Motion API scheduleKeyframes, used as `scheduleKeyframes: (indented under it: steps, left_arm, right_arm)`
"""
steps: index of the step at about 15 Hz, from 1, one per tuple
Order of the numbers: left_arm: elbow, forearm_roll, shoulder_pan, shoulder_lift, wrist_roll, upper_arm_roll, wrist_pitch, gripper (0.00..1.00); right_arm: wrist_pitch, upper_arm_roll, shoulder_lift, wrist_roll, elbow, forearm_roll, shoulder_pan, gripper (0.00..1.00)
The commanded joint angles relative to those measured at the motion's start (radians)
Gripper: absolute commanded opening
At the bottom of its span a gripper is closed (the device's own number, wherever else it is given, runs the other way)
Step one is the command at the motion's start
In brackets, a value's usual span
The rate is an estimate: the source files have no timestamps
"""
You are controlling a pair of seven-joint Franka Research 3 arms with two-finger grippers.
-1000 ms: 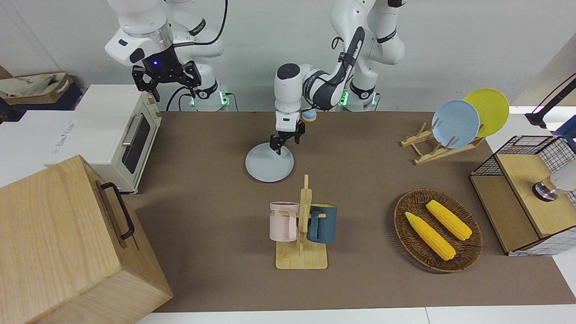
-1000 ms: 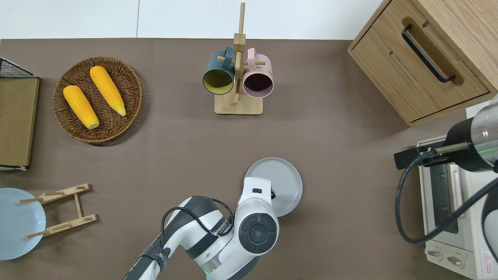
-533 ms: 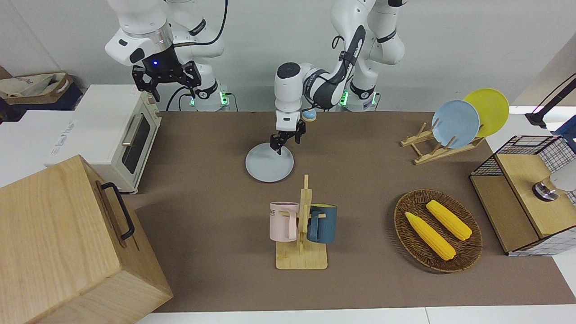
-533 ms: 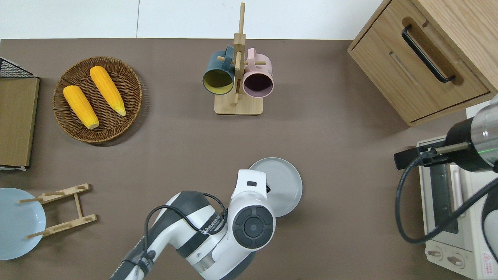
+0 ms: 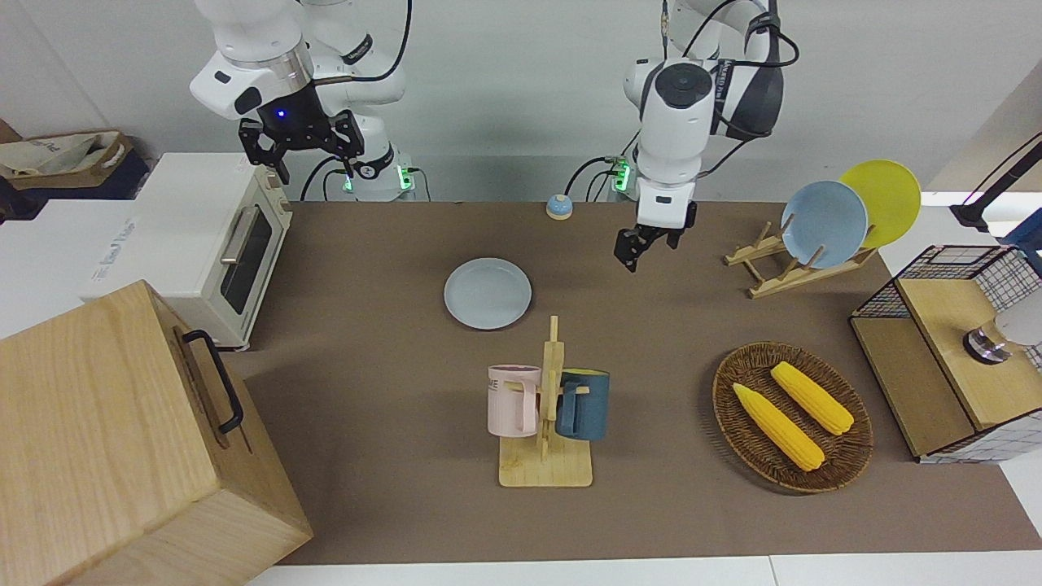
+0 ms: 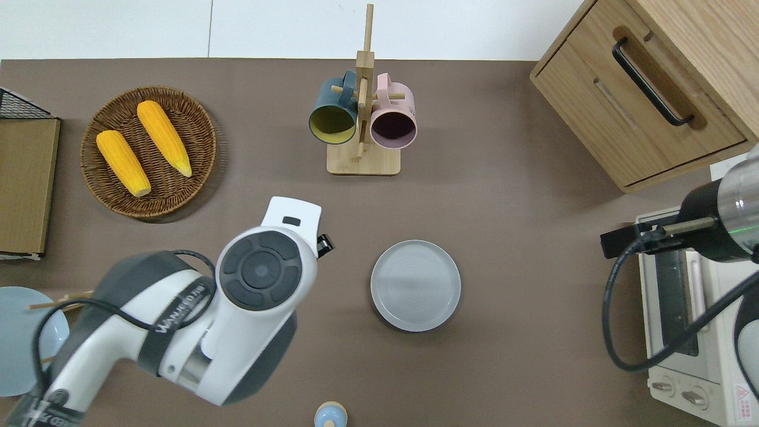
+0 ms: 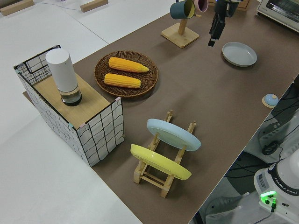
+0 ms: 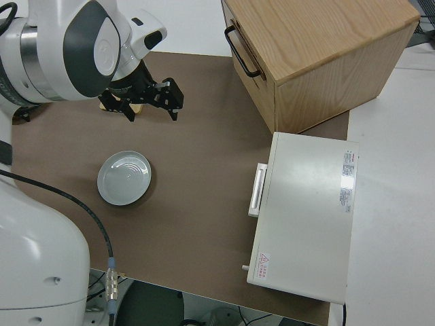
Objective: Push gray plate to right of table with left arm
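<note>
Now the gray plate [image 5: 488, 293] lies well apart from the left gripper [image 5: 634, 247] — empty, aperture unclear.

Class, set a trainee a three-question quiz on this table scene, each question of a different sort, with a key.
1. True or false: the left gripper touches the gray plate.
2. What lies in the wicker basket? A) corn cobs B) mugs C) plates
3. Fill in: two mugs hang on the wooden ____.

Key: 1 false, the gripper is raised, clear of the plate; 2 A; 3 mug stand.
</note>
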State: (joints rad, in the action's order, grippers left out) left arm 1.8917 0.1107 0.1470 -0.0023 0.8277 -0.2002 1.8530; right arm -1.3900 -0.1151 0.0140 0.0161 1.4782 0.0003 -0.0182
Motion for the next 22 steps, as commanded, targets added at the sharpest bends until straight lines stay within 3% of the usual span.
scheduleKeyframes:
  steps: [1, 7, 10, 15, 22]
  left_arm:
    - [-0.120, -0.020, -0.113, 0.014, -0.226, -0.005, -0.136, 1.00]
    - [-0.215, -0.058, -0.283, 0.018, -0.508, 0.008, -0.210, 1.00]
    - [-0.249, -0.068, -0.317, 0.018, -0.625, 0.015, -0.276, 1.00]
    - [-0.313, -0.095, -0.314, 0.022, -0.745, 0.036, -0.377, 1.00]
    - [-0.339, -0.097, -0.287, 0.041, -0.785, 0.041, -0.371, 1.00]
  right_arm:
    - [0.016, -0.017, 0.003, 0.013, -0.009, 0.004, 0.020, 0.983]
    - [0.016, -0.015, 0.003, 0.013, -0.009, 0.006, 0.020, 0.983]
    - [0.016, -0.017, 0.003, 0.013, -0.009, 0.006, 0.020, 0.983]
    - [0.016, -0.017, 0.003, 0.013, -0.009, 0.006, 0.020, 0.983]
    - [0.016, -0.017, 0.003, 0.013, -0.009, 0.006, 0.020, 0.983]
